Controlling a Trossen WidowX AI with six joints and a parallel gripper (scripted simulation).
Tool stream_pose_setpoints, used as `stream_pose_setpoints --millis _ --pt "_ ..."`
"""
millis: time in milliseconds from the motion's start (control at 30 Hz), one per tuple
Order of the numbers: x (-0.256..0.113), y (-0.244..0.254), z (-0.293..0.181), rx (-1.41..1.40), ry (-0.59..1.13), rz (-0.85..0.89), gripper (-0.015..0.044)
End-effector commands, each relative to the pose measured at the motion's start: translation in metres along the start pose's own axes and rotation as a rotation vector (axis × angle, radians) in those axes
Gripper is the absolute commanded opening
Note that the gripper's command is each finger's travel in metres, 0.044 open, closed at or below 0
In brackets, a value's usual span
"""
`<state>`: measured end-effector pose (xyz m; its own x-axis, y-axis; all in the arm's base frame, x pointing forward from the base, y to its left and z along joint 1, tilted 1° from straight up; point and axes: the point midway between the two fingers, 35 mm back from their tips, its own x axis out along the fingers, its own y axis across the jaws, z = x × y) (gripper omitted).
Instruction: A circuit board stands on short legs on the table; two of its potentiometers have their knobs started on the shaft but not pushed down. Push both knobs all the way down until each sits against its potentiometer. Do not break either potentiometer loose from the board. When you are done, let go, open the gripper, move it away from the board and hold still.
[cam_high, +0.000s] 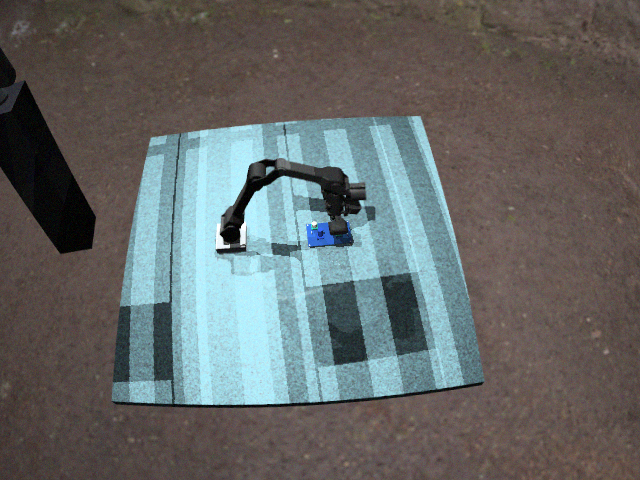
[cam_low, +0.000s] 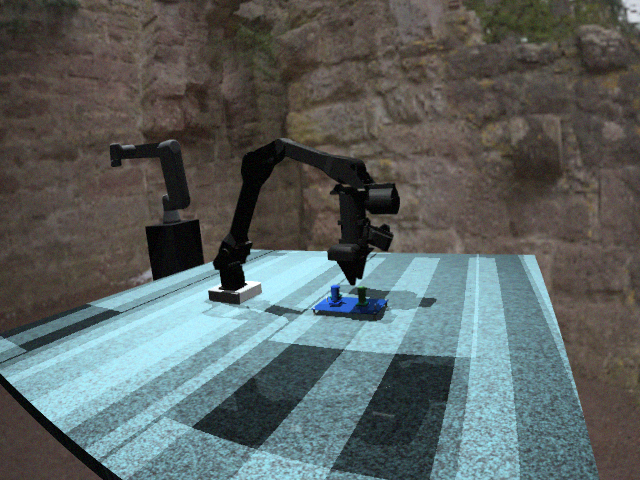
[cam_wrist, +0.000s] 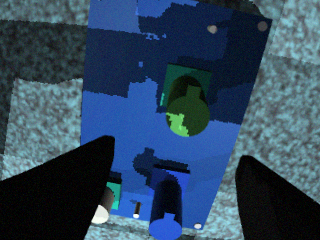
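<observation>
The blue circuit board (cam_high: 328, 242) (cam_low: 323, 306) (cam_wrist: 107, 117) stands on short legs. A green knob (cam_low: 361, 291) (cam_wrist: 188, 120) stands upright over its green potentiometer, away from the arm base. A blue knob (cam_high: 320, 233) (cam_low: 334, 290) (cam_wrist: 165, 227) stands upright over its blue potentiometer, nearer the base. Whether either knob sits against its potentiometer cannot be told. My gripper (cam_low: 354, 282) (cam_wrist: 176, 156) is open and empty, pointing down above the board between the two knobs. In the wrist view its fingers lie left and right, wide apart. In the top view the gripper hides the green knob.
A small white-topped part (cam_high: 314, 224) (cam_wrist: 100, 213) on a green base stands on the board near the blue knob, partly behind the left finger in the wrist view. A thin pin (cam_wrist: 136, 210) stands between them. The arm's white base (cam_high: 241, 242) (cam_low: 247, 292) is to the left.
</observation>
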<state>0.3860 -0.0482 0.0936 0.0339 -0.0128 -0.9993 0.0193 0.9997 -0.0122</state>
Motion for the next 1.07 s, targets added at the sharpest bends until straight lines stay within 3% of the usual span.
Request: stream_pose_setpoints --millis 0,100,333,1033 --pt "-0.017 0.007 -0.04 0.017 -0.004 0.008 0.0368" --pt "-0.024 0.013 -0.077 0.02 -0.002 0.009 0.044" --pt "-0.022 0.022 -0.159 -0.002 0.008 -0.002 0.044" --pt "-0.021 0.022 -0.161 -0.002 0.008 -0.002 0.044"
